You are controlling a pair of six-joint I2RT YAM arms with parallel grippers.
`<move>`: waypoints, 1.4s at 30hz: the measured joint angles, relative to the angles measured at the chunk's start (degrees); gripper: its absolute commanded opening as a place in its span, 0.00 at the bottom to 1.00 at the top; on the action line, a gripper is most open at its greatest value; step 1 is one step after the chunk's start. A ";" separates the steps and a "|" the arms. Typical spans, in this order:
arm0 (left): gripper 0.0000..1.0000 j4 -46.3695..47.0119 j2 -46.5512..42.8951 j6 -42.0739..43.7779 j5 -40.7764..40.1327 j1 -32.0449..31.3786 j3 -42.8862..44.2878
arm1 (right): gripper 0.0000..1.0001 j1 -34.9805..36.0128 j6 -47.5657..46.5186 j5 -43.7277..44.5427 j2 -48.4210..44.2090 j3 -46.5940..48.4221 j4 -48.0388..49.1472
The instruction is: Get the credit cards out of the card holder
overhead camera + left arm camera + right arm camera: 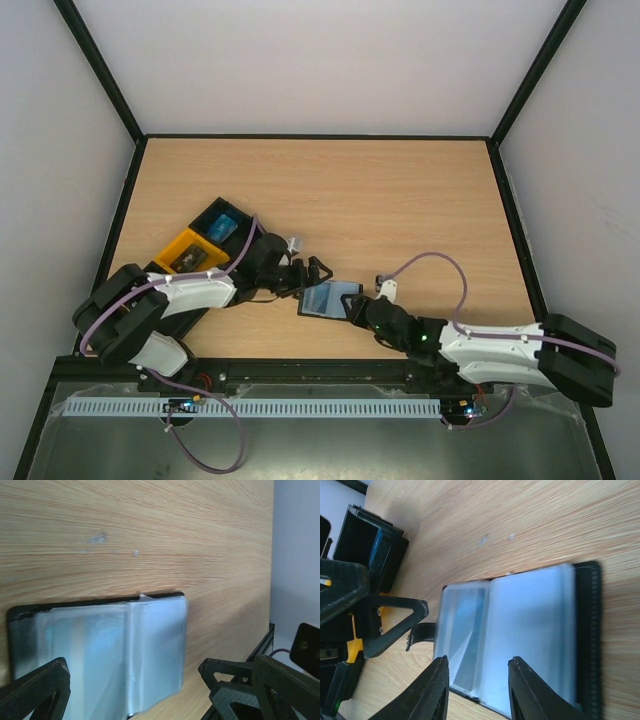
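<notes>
- I see a pale wood-grain counter [400,200] from above, walled in white, with my two arms reaching in from the near edge.
- The card holder [330,298] lies opened out flat on the counter near the front edge, about midway between the two arms. It is a black case with a grey-blue translucent pocket panel facing up.
- From the right wrist, the card holder [530,630] shows two pocket leaves side by side. A bluish tint shows through the left leaf (I cannot tell whether that is a card).
- From the left wrist, the card holder [100,650] fills the lower left. One pocket leaf reaches past the black edge on the right.
- The left gripper [312,272] sits at the holder's far-left side with its fingers [35,690] spread wide and nothing between them. In that wrist view the holder lies below the gap.
- The right gripper [358,306] is at the holder's near-right edge. Its fingers [430,690] stand partly apart over the pocket panel's near edge. I cannot tell whether they pinch the panel or only hover over it.
- The left gripper's black triangular finger also shows in the right wrist view, just beside the holder's left edge.
- Behind the left arm, well apart from the holder, sit an orange tray [185,250] and a black tray [212,210], touching each other. A blue rectangle [222,226] lies in the black one.
</notes>
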 measured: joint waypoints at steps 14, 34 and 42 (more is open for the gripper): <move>1.00 -0.52 -2.86 0.31 1.16 2.47 -4.46 | 0.31 0.00 -1.64 -6.05 19.28 9.90 8.50; 1.00 -4.55 -5.42 0.07 -1.40 2.99 -5.35 | 0.03 0.02 -4.28 -6.14 28.94 11.69 7.91; 1.00 -3.65 -6.69 -0.37 -0.28 3.37 -5.35 | 0.02 0.02 -4.72 -5.38 29.55 9.97 11.32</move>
